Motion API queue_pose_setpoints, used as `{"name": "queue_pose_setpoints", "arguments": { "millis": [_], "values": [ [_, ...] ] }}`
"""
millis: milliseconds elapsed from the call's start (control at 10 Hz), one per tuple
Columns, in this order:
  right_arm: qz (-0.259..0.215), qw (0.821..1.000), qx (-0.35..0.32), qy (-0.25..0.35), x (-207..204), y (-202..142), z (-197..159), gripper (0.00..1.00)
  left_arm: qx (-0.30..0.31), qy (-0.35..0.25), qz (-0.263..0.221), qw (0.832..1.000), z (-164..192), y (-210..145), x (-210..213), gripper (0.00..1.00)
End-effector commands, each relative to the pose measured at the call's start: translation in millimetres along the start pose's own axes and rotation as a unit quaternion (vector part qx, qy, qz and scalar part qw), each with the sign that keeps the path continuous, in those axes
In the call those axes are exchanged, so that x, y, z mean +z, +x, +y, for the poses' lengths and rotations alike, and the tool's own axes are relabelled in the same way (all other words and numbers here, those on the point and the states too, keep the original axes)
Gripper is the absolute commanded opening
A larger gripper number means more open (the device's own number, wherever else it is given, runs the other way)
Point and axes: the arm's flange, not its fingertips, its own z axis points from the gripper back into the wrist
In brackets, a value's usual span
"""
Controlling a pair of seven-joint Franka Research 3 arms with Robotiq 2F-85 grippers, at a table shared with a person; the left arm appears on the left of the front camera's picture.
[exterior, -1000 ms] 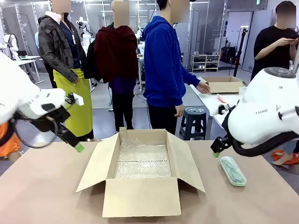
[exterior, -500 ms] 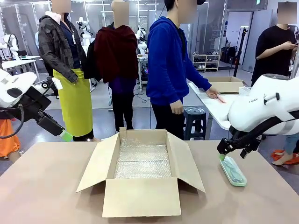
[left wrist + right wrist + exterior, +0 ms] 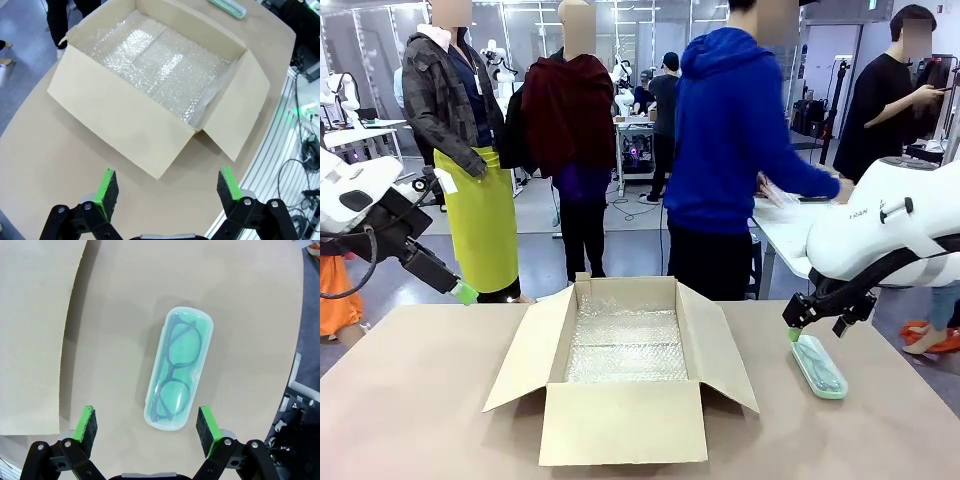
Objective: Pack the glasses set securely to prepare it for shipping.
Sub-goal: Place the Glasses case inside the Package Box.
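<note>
Now right jaws nearer, over mint case (image 3: pixel 179 367)

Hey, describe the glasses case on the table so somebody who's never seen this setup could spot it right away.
Find the open cardboard box mid-table, then look to its right, beneath the right gripper. The mint-green case lies flat there, oblong and round-ended. Unlike the brown box and tabletop, it is pale and see-through, with dark-framed glasses inside.
</note>
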Motion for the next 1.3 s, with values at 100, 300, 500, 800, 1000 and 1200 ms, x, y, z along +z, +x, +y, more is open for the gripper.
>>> {"name": "queue_pose_setpoints", "arguments": {
  "millis": [100, 300, 500, 800, 1000, 1200],
  "values": [
    [0.025, 0.999, -0.028, -0.007, -29.2, 10.1, -12.3, 1.00, -0.008, -0.004, 0.000, 1.000, 2.9, 0.0, 2.7, 1.00],
    [0.041, 0.998, -0.043, 0.009, -51.1, 15.9, -24.4, 1.00, -0.008, -0.004, 0.000, 1.000, 2.9, 0.0, 2.7, 1.00],
    [0.049, 0.997, -0.058, 0.016, -65.9, 17.8, -33.2, 1.00, -0.008, -0.004, 0.000, 1.000, 2.9, 0.0, 2.7, 1.00],
    [0.063, 0.995, -0.082, 0.014, -84.4, 20.8, -47.3, 1.00, -0.008, -0.004, 0.000, 1.000, 2.9, 0.0, 2.7, 1.00],
    [0.073, 0.993, -0.087, 0.018, -93.2, 21.6, -51.9, 1.00, -0.008, -0.004, 0.000, 1.000, 2.9, 0.0, 2.7, 1.00],
    [0.080, 0.993, -0.088, 0.015, -97.9, 22.5, -52.0, 0.83, -0.008, -0.004, 0.000, 1.000, 2.9, 0.0, 2.7, 1.00]
  ]
}}
